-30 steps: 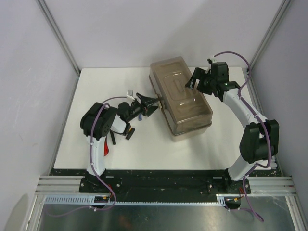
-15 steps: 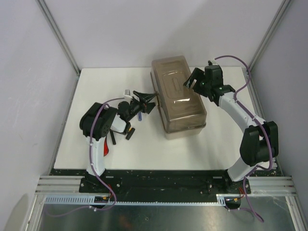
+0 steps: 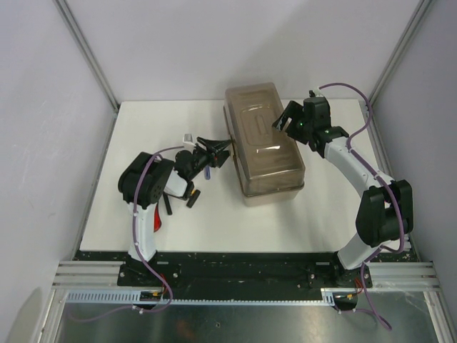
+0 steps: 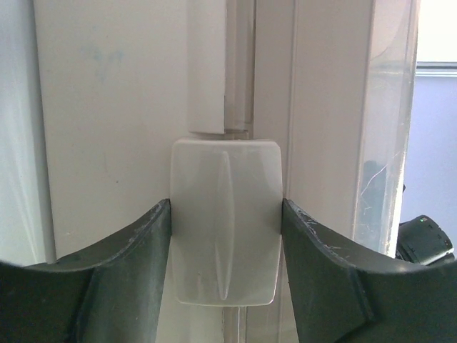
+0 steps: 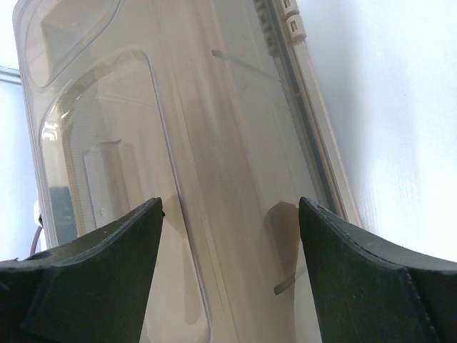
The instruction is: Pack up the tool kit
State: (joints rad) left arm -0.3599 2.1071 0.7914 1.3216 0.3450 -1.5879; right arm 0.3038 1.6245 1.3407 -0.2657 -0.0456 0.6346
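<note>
Shows the beige toolbox (image 3: 265,143) shut under its brownish lid (image 5: 214,179), at the back middle of the white table (image 3: 143,128), long side running away from the arms. Clamps the pale latch (image 4: 226,221) on the box's left wall with the left gripper (image 3: 224,148), one finger pressed to each side. Hangs the right gripper (image 3: 285,121) over the lid's right rear, fingers wide apart, gripping nothing.

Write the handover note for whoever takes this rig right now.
Left gripper: jaws closed against both sides of the latch on the toolbox.
Right gripper: open over the lid, holding nothing.
Toolbox sits mid-table, lid down.
Left to do: probably fasten the latch; check the small items beside the left arm, possibly unpacked tools.
</note>
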